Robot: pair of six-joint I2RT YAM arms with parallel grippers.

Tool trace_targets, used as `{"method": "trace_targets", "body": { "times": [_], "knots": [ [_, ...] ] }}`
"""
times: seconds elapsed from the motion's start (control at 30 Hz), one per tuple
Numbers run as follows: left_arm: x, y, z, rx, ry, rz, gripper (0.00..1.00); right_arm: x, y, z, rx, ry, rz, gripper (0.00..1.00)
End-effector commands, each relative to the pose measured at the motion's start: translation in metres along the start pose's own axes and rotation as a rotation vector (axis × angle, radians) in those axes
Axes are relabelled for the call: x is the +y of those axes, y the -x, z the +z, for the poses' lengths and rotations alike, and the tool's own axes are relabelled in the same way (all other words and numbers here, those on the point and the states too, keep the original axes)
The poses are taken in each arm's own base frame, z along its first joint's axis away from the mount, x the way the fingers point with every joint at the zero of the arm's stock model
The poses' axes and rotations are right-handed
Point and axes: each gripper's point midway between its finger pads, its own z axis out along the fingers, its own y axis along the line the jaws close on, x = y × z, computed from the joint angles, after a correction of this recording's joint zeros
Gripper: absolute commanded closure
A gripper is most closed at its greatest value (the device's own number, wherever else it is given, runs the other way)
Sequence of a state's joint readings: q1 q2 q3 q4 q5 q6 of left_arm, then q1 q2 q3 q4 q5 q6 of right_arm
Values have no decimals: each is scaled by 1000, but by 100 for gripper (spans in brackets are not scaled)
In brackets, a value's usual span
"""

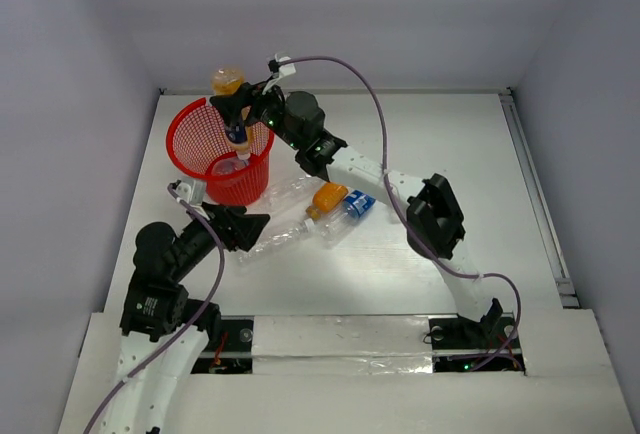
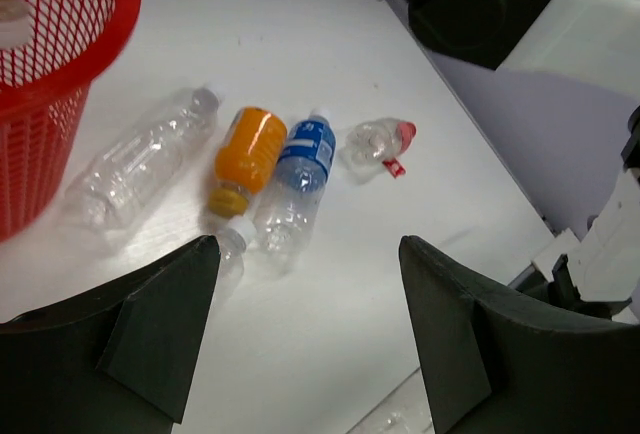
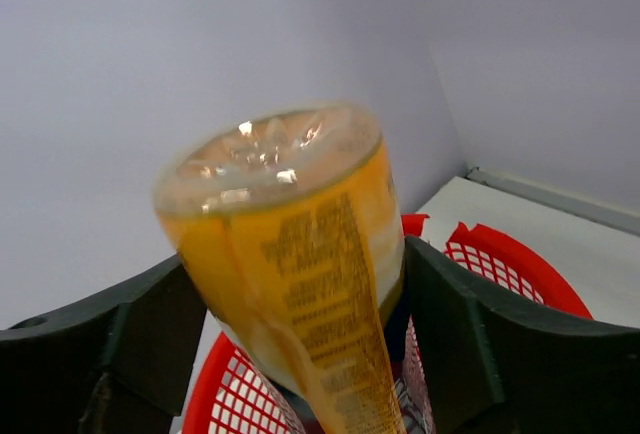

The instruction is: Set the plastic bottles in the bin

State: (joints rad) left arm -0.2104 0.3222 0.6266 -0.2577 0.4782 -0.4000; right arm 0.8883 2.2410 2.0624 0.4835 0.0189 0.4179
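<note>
**Entry: orange-yellow bottle, release over bin**

Location: upper left of the top view. The orange-yellow bottle [image 3: 290,254] hangs cap-down above the bin [image 1: 190,144], with the right gripper [image 1: 240,112] jaws clamped on its body.

Handling: centre it over the bin, lower it past the rim, then part your jaws.

Left gripper [image 2: 305,252]: jaws apart, hovering over the loose bottles [image 2: 300,169] on the counter [image 1: 450,134].

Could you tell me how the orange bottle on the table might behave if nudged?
The orange bottle lies on its side, round-bodied, so it would probably roll. It seems to touch the blue-label bottle, so a push likely shifts both. Its glossy surface may slip in a grip.
</note>
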Motion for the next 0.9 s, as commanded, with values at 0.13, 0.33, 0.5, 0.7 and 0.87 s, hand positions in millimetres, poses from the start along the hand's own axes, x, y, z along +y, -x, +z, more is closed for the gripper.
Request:
{"method": "trace_targets", "body": {
  "times": [0.13,0.33,0.5,0.7,0.87],
  "knots": [
    [0,-9,5,43,-16,-20,30,23,56,-8,-88,45,-55,9],
    [12,-16,15,112,31,-37,30,33,85,-27,-113,45,-89,4],
    [19,-25,31,198,40,-62,28,43,121,-64,-156,29,-109,25],
    [26,-42,65,328,84,-78,29,36,152,-142,-164,-86,-82,97],
    [31,-67,86,482,232,39,28,27,148,-204,-138,-140,-32,90]
  ]
}}
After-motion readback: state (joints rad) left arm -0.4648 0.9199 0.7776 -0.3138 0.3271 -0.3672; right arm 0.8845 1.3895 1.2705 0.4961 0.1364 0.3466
